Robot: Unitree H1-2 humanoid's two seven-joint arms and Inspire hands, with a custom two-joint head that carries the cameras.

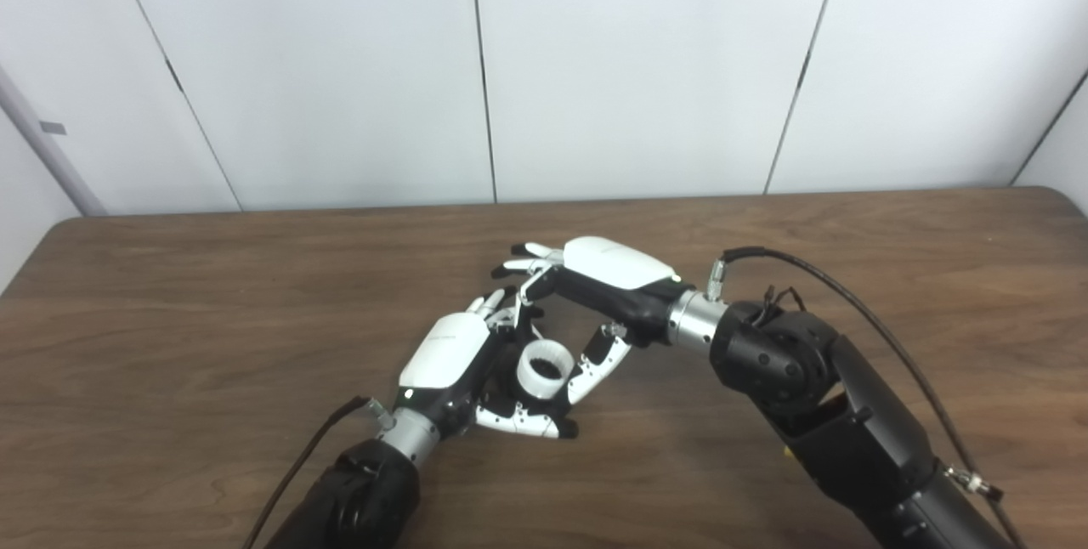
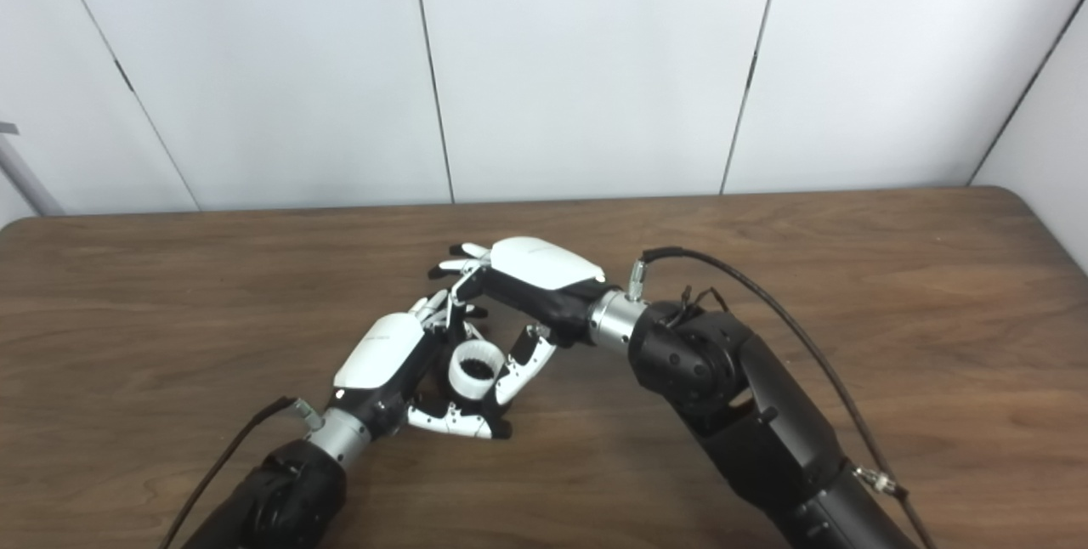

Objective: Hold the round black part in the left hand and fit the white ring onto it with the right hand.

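Hands meet over the middle of the brown wooden table (image 1: pixel 212 294), and the white ring (image 1: pixel 544 369) sits right between them, so I'll place everything from that ring. It stands with its open mouth tilted up, a dark hollow showing inside; whether that dark is the round black part or only shadow, I cannot tell, since the black part itself is not clearly visible.

Left of the ring is the left hand (image 1: pixel 450 362), its white back turned up and its fingers curled toward the ring from the far side. Its thumb (image 1: pixel 523 423) stretches along just below the ring, nearer the table's front edge. The hand looks loosely cupped around the ring, but I cannot make out what it truly grips.

Right of the ring and a little beyond it is the right hand (image 1: pixel 595 285). Two of its long fingers (image 1: pixel 531 260) reach out past the ring, spread and straight, while another bends down to the ring, holding it against the thumb. Its thumb (image 1: pixel 599 366) points down and lies against the ring's right side.

Behind the ring, pale wall panels (image 1: pixel 637 65) rise from the table's far edge.
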